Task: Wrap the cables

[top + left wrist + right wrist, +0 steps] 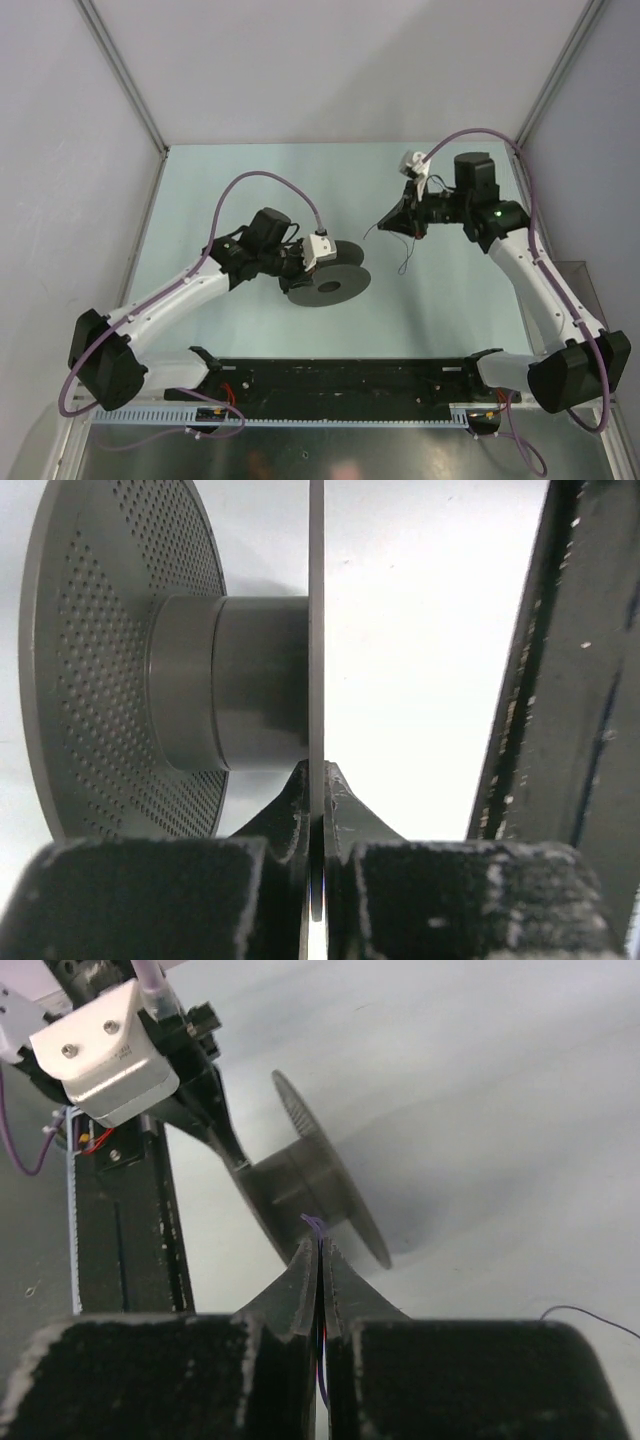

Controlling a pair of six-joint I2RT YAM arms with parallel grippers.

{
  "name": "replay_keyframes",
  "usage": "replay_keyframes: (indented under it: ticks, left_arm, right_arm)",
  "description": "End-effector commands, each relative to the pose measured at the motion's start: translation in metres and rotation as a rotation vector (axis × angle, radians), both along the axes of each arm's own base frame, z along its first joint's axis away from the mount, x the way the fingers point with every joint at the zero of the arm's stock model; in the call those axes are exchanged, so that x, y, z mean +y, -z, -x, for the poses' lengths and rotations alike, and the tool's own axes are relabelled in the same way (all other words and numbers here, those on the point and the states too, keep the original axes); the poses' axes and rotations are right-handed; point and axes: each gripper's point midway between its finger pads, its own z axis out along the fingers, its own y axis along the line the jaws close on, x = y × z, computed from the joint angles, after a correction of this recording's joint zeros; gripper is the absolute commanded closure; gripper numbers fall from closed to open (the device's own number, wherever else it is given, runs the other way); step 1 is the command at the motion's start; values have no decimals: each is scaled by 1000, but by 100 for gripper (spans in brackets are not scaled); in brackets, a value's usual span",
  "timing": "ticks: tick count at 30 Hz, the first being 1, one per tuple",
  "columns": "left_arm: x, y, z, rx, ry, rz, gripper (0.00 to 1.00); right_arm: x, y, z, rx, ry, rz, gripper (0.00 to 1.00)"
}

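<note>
Though top view hides grips, wrist views show left jaws clamping spool, right jaws clamping cable.

**Most of the wire is lost from the right wrist view**

In the right wrist view, only a short purple tip of the wire shows above the right gripper. The rest is hidden between its pressed-together fingers, and a loose strand runs off the right edge. From above it shows as thin dark strands at the right gripper. In the left wrist view the spool is cut off at the top. The rim of its near disc is buried in the left gripper. A blurred dark bar on the right cannot be identified.
</note>
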Motion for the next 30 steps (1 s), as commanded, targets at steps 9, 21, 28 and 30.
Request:
replay_keyframes:
  ticks: [9, 21, 28, 30]
  left_arm:
    - [6, -14, -5, -207, 46, -20, 59]
    - [22, -93, -6, -364, 33, 184, 21]
    - [21, -133, -16, -293, -30, 331, 31]
    - [21, -131, -20, -274, -59, 339, 33]
  right_arm:
    - [46, 24, 25, -69, -130, -58, 100]
    - [69, -11, 14, -170, -149, -212, 100]
    - [78, -26, 17, -165, -168, -273, 100]
    - [80, -23, 19, -160, -179, -270, 100]
